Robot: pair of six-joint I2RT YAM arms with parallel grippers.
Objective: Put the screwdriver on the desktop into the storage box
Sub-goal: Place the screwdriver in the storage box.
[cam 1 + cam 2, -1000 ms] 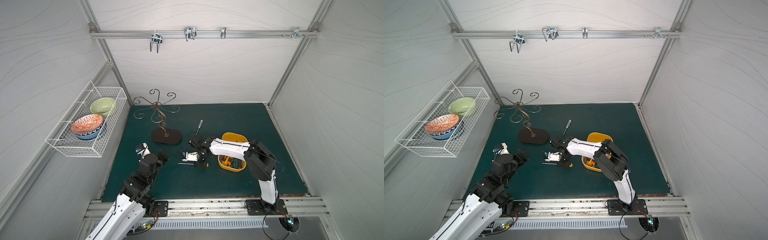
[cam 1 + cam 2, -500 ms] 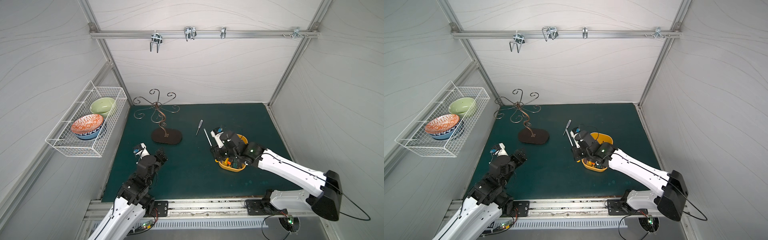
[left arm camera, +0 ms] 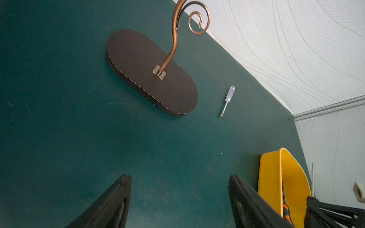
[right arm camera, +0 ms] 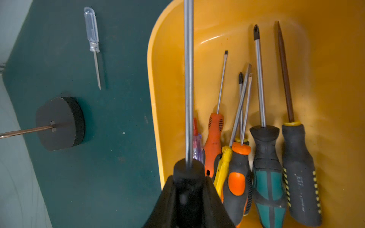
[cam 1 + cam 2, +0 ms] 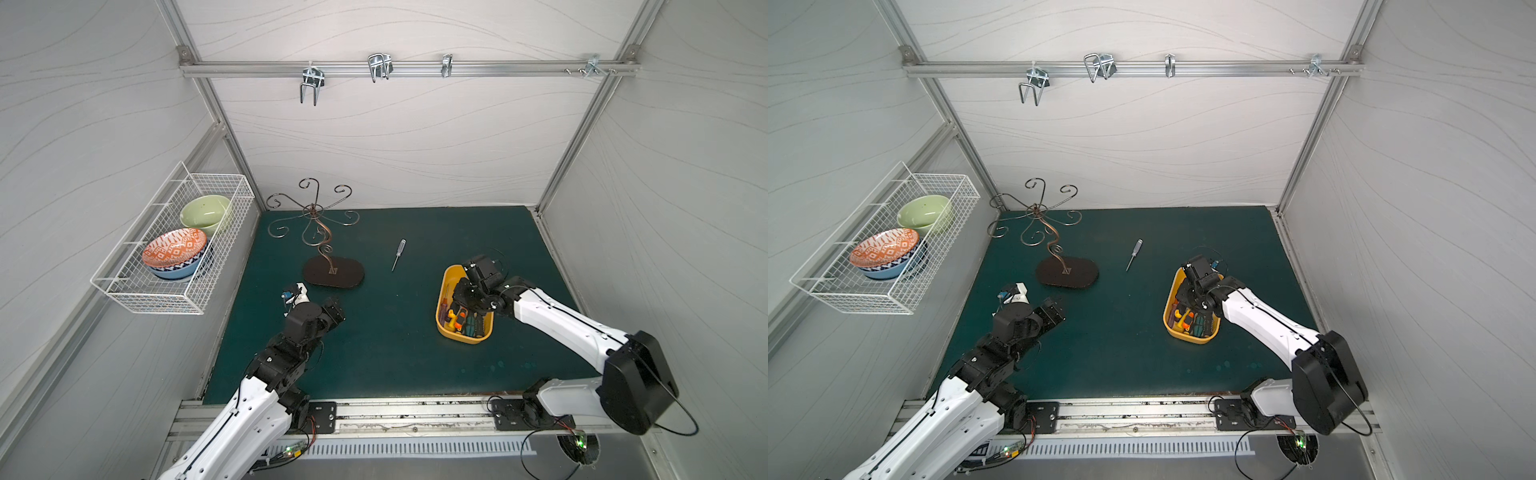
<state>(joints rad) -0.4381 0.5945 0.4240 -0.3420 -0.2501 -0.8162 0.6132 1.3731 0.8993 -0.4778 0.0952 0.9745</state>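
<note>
My right gripper (image 4: 188, 177) is shut on the black handle of a screwdriver (image 4: 188, 79). Its long steel shaft points out ahead, over the inside of the yellow storage box (image 4: 158, 98). In both top views this gripper (image 5: 465, 291) (image 5: 1187, 291) hangs over the far half of the storage box (image 5: 461, 338) (image 5: 1187, 336). Several screwdrivers (image 4: 264, 158) lie inside. A small clear-handled screwdriver (image 5: 398, 254) (image 3: 228, 99) lies on the desktop (image 5: 395, 353). My left gripper (image 5: 334, 309) (image 3: 179, 177) is open and empty, low over the desktop's left side.
A copper wire stand on a dark oval base (image 5: 333, 271) sits at the back left of the desktop. A white wire basket (image 5: 166, 249) with bowls hangs on the left wall. Hooks hang from the rail (image 5: 374, 68) on the back wall.
My right arm lifted the black-handled screwdriver off the middle of the desktop and carried it right, to above the storage box. The left arm barely moved.
</note>
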